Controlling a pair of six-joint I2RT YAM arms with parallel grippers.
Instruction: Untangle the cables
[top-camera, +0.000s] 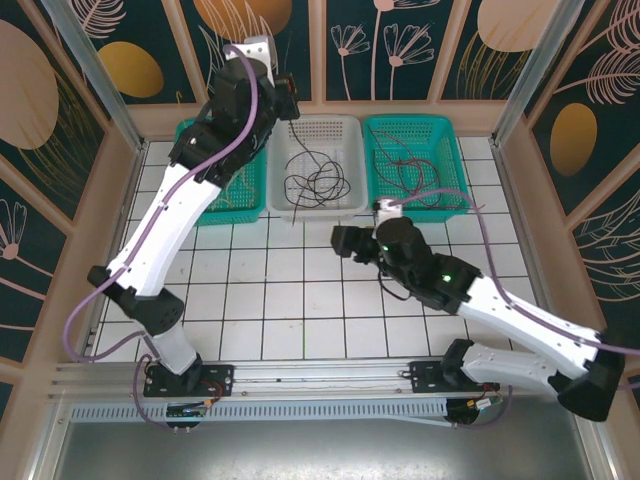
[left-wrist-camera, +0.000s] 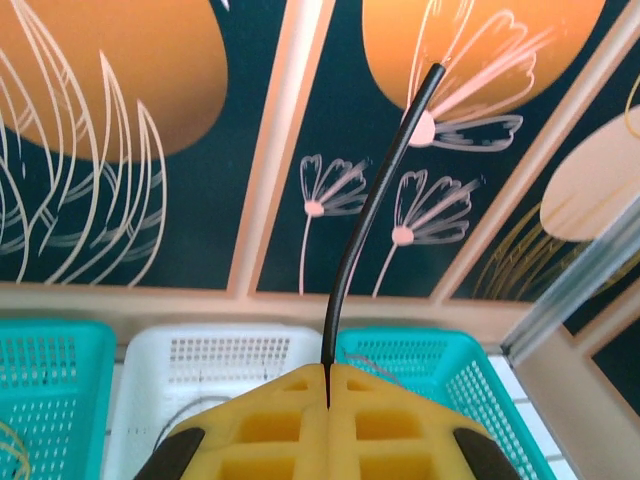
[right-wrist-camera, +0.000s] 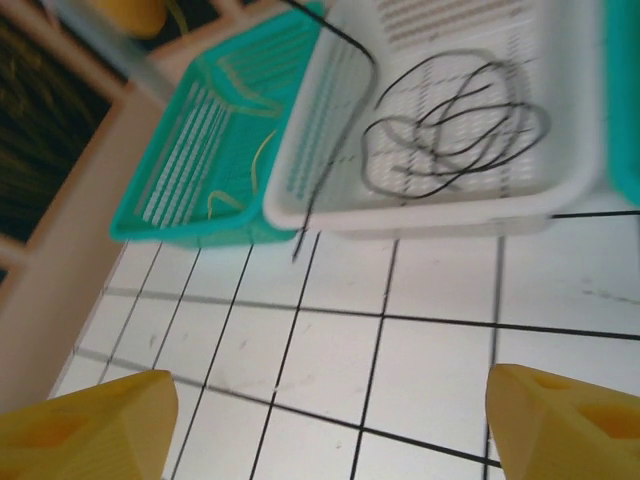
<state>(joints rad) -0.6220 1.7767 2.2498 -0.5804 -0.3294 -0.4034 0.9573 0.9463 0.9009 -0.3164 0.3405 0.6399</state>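
Left wrist view: left gripper (left-wrist-camera: 328, 388) pinched shut on a black cable (left-wrist-camera: 372, 210) that sticks up toward 12 o'clock. Right gripper (right-wrist-camera: 330, 415) fingers wide apart, holding nothing. Loose black cables (right-wrist-camera: 445, 130) coiled in white basket (right-wrist-camera: 420, 215) at 1 o'clock.

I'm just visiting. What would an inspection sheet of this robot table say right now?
Surface: white tiled table, dark grid lines.
Job's things: black cables coiled in white basket; red cables in right teal basket; yellow cable in left teal basket.
Clutter: nothing seen.
Grippers: left gripper shut on single black cable; right gripper open above tiles.
Cables: purple cables run along both arms.
Surroundings: dark floral wall panels.
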